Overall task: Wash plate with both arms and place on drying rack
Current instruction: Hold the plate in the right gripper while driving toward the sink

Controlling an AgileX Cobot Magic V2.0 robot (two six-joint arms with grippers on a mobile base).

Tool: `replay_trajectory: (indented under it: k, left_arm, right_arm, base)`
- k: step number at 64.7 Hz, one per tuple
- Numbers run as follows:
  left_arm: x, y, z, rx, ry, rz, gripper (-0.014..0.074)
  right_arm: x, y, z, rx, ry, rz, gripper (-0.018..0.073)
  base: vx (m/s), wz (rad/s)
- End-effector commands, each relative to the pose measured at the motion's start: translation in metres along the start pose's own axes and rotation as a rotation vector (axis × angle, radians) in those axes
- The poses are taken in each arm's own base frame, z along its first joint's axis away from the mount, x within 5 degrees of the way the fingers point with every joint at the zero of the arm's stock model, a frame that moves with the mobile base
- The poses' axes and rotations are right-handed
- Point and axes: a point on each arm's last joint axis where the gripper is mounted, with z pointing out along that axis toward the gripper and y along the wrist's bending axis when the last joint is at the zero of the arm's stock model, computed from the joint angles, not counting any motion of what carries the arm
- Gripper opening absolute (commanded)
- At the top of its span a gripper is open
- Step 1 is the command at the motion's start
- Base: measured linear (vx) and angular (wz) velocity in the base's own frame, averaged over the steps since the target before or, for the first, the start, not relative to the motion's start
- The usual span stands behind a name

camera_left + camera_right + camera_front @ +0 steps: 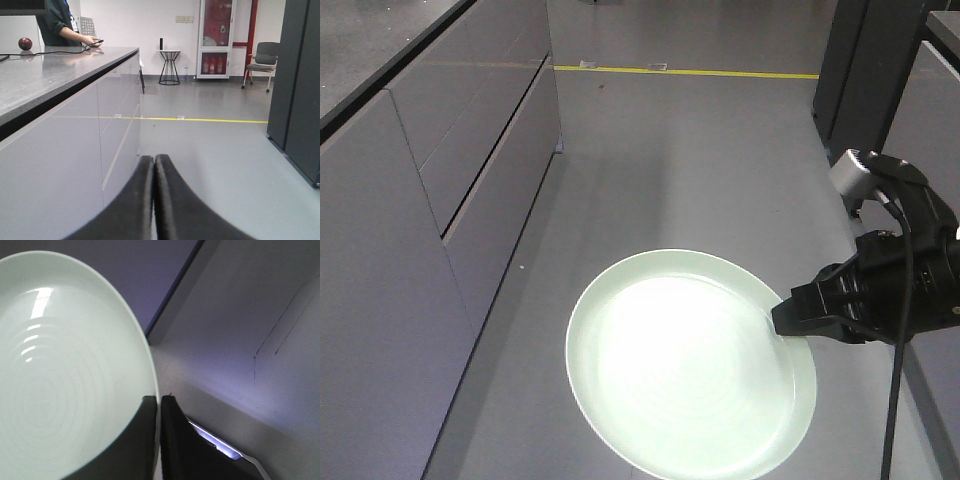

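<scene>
- Glossy round mint plate (690,365) with concentric rings hangs over the grey floor (700,150), its rim pinched by the black right gripper (785,322).
- Only the left wrist view shows the left gripper (154,200): fingers pressed together, empty.

The round pale mint-green plate (690,370), smooth with faint concentric rings, hung face-up above the grey floor (700,170), its rim pinched in the black right claw (782,320). The black left claw (154,167) was closed, empty.
</scene>
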Motion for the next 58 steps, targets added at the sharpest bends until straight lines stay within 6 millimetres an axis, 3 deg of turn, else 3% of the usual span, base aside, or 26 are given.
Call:
replay_trajectory:
  k: [1, 58]
  left_arm:
    - [-0.0165, -0.0012, -0.0029, 0.015, -0.115, -0.013, -0.0006]
    - [-0.0165, -0.0012, -0.0029, 0.015, -0.115, -0.013, -0.0006]
  right_arm:
    - [-0.0063, 0.0096, -0.0115, -0.027, -0.076, -0.015, -0.0008]
    - [-0.0062, 0.0096, -0.0115, -0.027, -0.076, -0.015, -0.0008]
  base:
    - [0.24, 0.0]
    - [0.23, -0.05]
